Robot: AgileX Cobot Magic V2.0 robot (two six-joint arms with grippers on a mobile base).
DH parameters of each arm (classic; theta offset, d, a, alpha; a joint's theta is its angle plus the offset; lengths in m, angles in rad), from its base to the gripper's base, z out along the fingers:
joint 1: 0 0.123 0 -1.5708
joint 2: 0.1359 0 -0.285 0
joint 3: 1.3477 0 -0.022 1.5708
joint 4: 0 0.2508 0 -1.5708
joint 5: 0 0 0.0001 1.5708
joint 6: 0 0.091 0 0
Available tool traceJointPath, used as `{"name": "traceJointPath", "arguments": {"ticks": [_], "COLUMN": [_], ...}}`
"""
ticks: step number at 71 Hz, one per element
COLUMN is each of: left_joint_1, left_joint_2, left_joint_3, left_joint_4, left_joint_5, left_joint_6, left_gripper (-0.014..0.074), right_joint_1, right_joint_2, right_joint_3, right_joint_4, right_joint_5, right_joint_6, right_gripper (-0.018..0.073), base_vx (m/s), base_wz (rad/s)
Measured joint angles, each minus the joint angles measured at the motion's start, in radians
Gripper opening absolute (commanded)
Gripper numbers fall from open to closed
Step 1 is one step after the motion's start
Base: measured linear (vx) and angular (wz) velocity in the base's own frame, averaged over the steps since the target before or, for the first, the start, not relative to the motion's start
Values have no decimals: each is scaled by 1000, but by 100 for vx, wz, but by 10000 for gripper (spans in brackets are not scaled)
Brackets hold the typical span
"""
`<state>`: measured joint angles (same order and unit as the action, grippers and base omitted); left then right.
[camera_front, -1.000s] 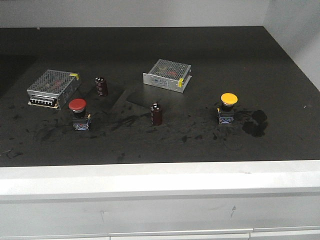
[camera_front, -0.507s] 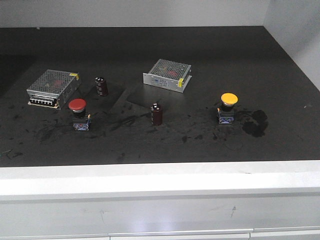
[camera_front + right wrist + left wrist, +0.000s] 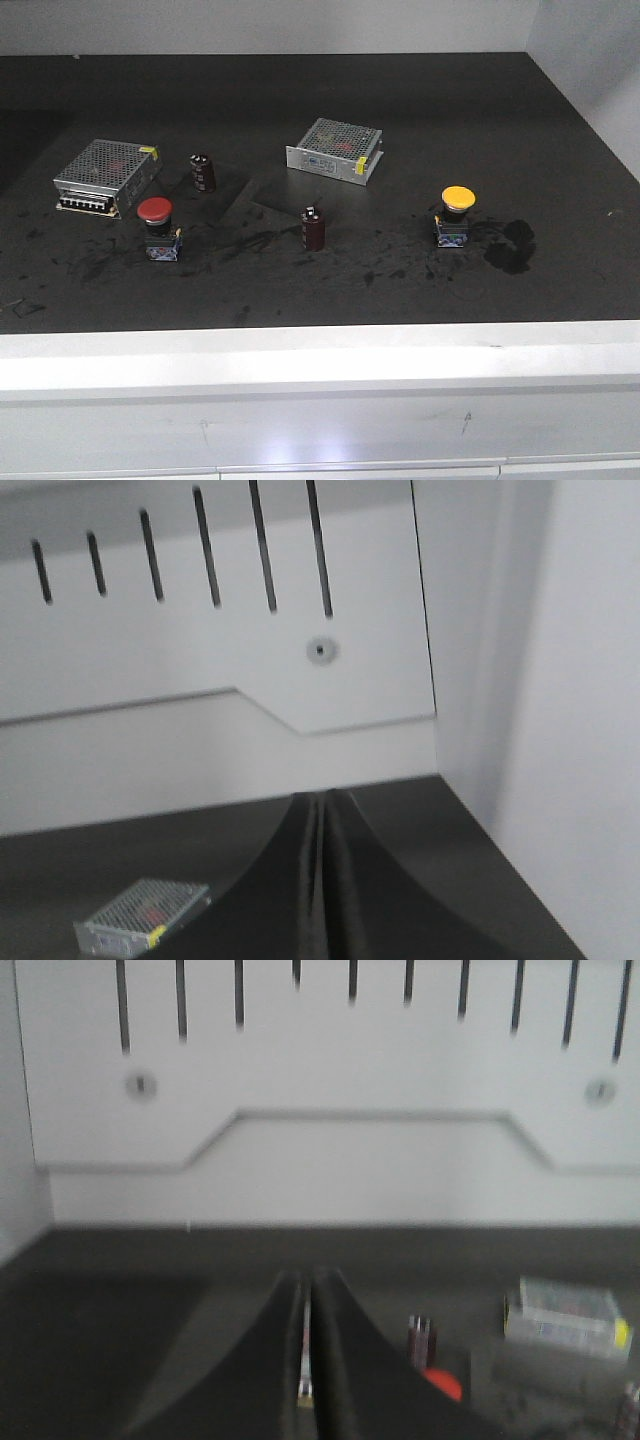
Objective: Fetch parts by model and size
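In your front view, the red-capped push-button switch [image 3: 156,228] stands left of centre on the black tabletop [image 3: 420,100], just below the larger silver perforated box [image 3: 108,176]. The yellow-capped push-button switch [image 3: 456,215] stands right of centre, well apart from it. Between them sits a maroon capacitor [image 3: 314,228]. A second capacitor [image 3: 203,172] and a smaller perforated box [image 3: 335,150] lie further up the frame. In your wrist views, the left gripper [image 3: 307,1360] and the right gripper [image 3: 322,880] each have their jaws drawn together, holding nothing.
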<state>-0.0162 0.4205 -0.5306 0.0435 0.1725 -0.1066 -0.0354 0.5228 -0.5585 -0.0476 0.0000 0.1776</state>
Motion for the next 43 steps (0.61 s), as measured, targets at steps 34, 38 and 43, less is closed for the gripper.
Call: {"name": "traceJointPath", "arguments": {"ticks": [34, 38, 43], "left_joint_1": [-49, -49, -49], "left_joint_2": [176, 193, 212], "left_joint_3": [-2, -2, -2], "left_joint_4": [-1, -12, -31], "left_joint_5": [89, 101, 111], "left_joint_6": [-6, -6, -7], "left_gripper": [21, 44, 88], "right_joint_1": [114, 146, 176], "right_joint_2": [249, 264, 279], "right_joint_3": [-70, -70, -70], "right_joint_4": [0, 0, 0], "right_joint_5": [270, 274, 274], "right_joint_6": [-118, -127, -132], "right_gripper": [8, 32, 74], "base_vx": [0, 0, 0], "base_wz": [0, 0, 0]}}
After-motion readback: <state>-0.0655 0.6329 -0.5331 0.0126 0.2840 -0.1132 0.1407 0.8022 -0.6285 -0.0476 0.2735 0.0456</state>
